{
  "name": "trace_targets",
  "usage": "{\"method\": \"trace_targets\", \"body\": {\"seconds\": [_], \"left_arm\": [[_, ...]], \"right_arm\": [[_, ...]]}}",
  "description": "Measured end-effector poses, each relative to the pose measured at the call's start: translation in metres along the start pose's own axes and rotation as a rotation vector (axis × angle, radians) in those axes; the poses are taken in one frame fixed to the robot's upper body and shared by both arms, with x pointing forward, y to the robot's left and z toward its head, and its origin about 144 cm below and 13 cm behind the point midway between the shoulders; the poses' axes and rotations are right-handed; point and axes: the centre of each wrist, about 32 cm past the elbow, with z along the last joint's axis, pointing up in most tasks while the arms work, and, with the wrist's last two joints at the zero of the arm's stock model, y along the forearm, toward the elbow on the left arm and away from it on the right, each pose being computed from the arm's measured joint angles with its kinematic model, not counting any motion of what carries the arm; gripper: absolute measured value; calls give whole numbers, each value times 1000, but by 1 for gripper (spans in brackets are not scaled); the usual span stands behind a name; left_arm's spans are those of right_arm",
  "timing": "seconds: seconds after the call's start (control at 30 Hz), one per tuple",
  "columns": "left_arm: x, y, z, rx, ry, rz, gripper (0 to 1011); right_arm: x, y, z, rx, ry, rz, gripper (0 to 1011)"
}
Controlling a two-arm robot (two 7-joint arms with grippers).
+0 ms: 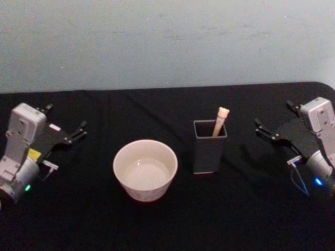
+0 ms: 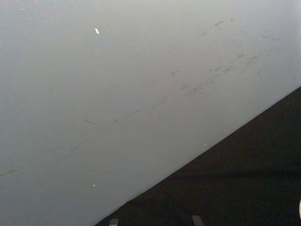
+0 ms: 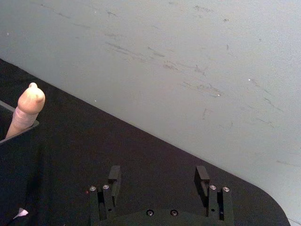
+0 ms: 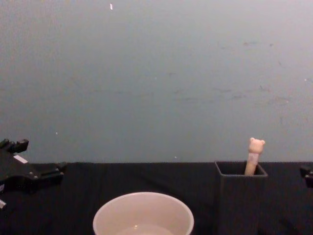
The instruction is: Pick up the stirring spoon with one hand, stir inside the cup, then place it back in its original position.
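Both pincers are held released and empty above the worktop (image 1: 78, 225), the left pincer (image 1: 66, 116) at its left side and the right pincer (image 1: 273, 113) at its right. We judge the task not yet begun, as the stirring spoon (image 1: 221, 119) stands in the dark holder (image 1: 209, 154) just right of the cup (image 1: 149, 192). Next, we think, the nearer right pincer must close on the bear-topped handle and lift straight up; we cannot see the spoon's neck and bowl inside the holder, nor tell whether the cup holds liquid.

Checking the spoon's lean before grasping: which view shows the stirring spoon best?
Head view: the stirring spoon stands tilted in the dark holder, handle visible. Chest view shows its bear top; right wrist, the tip.
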Motion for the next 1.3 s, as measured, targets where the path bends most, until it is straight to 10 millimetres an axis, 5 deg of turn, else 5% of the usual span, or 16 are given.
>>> {"method": "trace_targets", "body": {"seconds": [1.3], "left_arm": [[0, 0, 0, 0, 0, 0, 1002]], "right_arm": [[1, 0, 0, 1, 2, 0, 1002]]}}
